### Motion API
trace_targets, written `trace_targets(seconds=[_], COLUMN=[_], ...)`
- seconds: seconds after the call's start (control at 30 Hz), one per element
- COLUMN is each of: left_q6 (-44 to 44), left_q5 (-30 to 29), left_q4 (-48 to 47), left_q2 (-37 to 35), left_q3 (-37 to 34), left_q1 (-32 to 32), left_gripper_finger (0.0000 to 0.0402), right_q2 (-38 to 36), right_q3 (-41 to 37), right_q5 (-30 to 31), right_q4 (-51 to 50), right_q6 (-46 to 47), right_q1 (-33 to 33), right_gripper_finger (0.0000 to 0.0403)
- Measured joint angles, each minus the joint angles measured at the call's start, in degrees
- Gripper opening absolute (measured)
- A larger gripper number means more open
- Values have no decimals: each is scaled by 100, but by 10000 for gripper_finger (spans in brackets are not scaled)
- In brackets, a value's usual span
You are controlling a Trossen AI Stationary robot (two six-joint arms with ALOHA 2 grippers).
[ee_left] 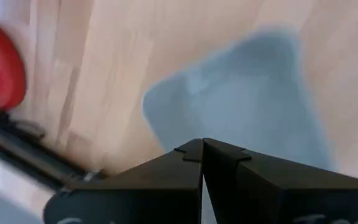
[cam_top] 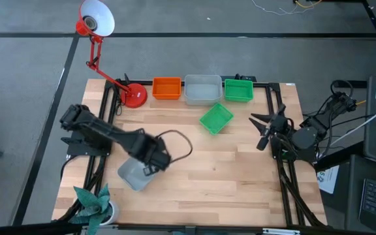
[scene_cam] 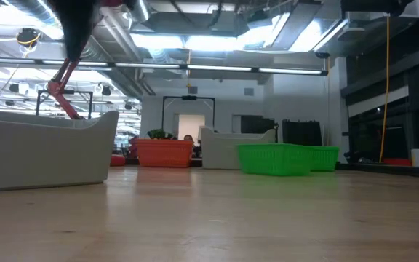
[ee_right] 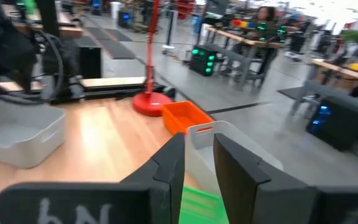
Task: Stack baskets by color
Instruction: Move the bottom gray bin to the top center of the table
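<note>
Along the table's far edge stand an orange basket [cam_top: 166, 88], a pale grey basket [cam_top: 202, 89] and a green basket [cam_top: 238, 89], side by side. A second green basket [cam_top: 215, 118] sits askew just in front of them. Another pale grey basket [cam_top: 132, 175] [scene_cam: 42, 153] rests on its bottom near the table's left front. My left gripper [cam_top: 151, 164] [ee_left: 202, 163] hangs just above that basket's right side, pointing down, shut with nothing between its fingers. My right gripper [cam_top: 260, 130] [ee_right: 199, 174] waits at the table's right edge, held level, open and empty.
A red desk lamp stands on its round base [cam_top: 134, 96] at the far left, beside the orange basket. A green paper plant [cam_top: 93, 203] sits at the near left corner. Bare wood [cam_top: 227, 170] stretches across the middle and near right.
</note>
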Motion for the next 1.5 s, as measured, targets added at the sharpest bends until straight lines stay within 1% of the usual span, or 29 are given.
trace_targets(seconds=[0.1,0.23,0.3,0.37,0.4,0.43,0.47,0.53,0.6,0.67,0.73,0.87,0.93,1.0,1.07,1.13,1.2,1.27,1.37,1.43,1.5], left_q6=[-117,-163,7,290,481,643,781,1013,1381,1915,2592,4212,4883,5321,5548,5558,5387,5240,5291,5254,4964], left_q5=[384,895,1092,1101,1013,864,595,-4,-468,-775,-967,-1003,-992,-951,-846,-710,-588,-467,-416,-411,-411], left_q4=[183,956,1472,2023,2287,2534,2761,3077,3245,3647,4274,6116,6946,7529,7935,8146,8126,8048,7977,7485,6720], left_q2=[21,55,47,53,53,53,55,55,55,55,55,55,55,54,54,54,52,-26,-223,-360,-431], left_q3=[-320,-1084,-1552,-2041,-2270,-2483,-2651,-2869,-2925,-2898,-2859,-2850,-2843,-2843,-2843,-2843,-2831,-2772,-2602,-2486,-2314], left_q1=[-255,-414,-424,-406,-363,-300,-218,26,342,726,1171,2011,2389,2717,2990,3141,3143,2983,2573,2302,2071], left_gripper_finger=[2,1,1,0,0,0,0,0,0,0,0,0,0,0,0,0,0,0,0,0,0], right_q2=[0,0,0,0,0,0,0,-2,0,-2,0,0,-1,0,-2,0,-1,0,0,-2,2], right_q3=[0,0,0,0,0,0,0,0,0,0,0,0,0,0,0,0,0,0,0,0,0], right_q5=[-308,-620,-707,-720,-720,-720,-720,-718,-720,-718,-718,-719,-746,-838,-945,-961,-963,-963,-967,-967,-975], right_q4=[0,-2,-4,-2,-3,-3,-4,-4,-4,-4,-4,-9,-11,-13,-13,-15,-15,-17,-17,-21,-45], right_q6=[137,370,442,450,450,450,447,442,433,428,424,416,403,387,387,387,383,331,279,284,286], right_q1=[0,0,0,0,0,0,0,0,0,0,0,0,0,0,2,0,2,1,0,0,2], right_gripper_finger=[86,86,86,86,86,86,86,86,86,86,86,86,86,86,86,86,86,86,86,86,86])
